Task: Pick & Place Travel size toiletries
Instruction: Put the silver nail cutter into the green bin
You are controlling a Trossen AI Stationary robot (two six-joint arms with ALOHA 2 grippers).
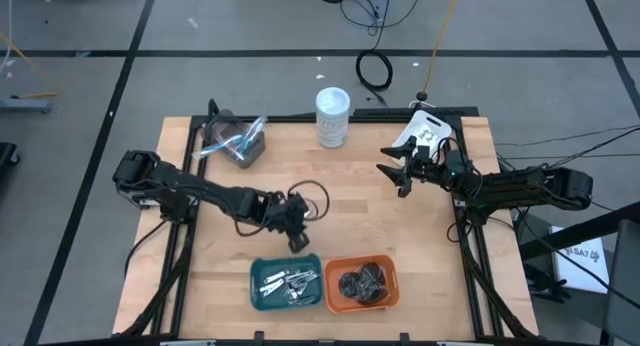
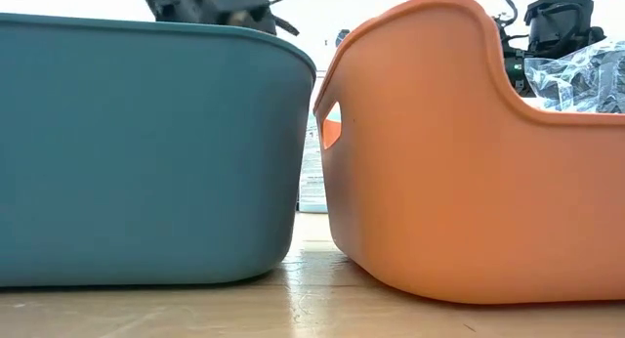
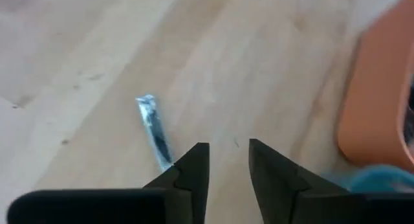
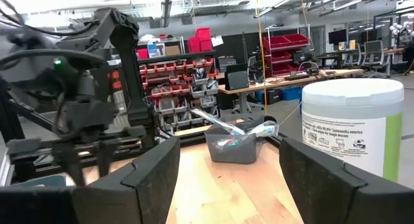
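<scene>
Above bare table, left claw slightly parted, empty, silver tube beside.

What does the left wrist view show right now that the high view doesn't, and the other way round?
Only the left wrist view: a slim silver wrapped stick lying on the wood just ahead of the left gripper, whose jaws stand slightly apart with nothing between them. Only the high view: the white-lidded jar, the grey bin, the teal tray holding silver pieces, and the right gripper waiting open near the table's right edge. Both: the orange tray and the wooden table.
</scene>
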